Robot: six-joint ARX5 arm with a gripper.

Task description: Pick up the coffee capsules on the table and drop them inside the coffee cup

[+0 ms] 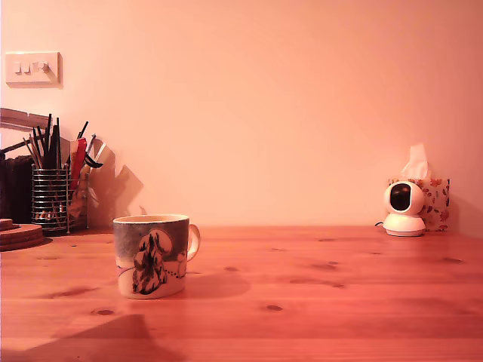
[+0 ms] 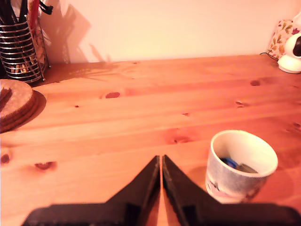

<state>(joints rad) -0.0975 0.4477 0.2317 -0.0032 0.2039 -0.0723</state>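
The coffee cup [image 1: 153, 255] is a cream mug with a dark illustrated scene, standing on the wooden table [image 1: 317, 302] toward the exterior view's left. The wrist view looks down into the cup [image 2: 242, 165], where two coffee capsules lie at the bottom: a dark blue one [image 2: 229, 162] and a darker one [image 2: 247, 168]. My gripper [image 2: 161, 162] is shut, its black fingers meeting at the tips with nothing between them, hovering beside the cup and apart from it. The gripper does not show in the exterior view.
A wire mesh utensil holder [image 1: 59, 197] with pens stands at the back on the exterior view's left, next to a stack of cork coasters [image 2: 14, 103]. A small white camera [image 1: 404, 209] and a floral tissue box [image 1: 434, 200] sit at the back right.
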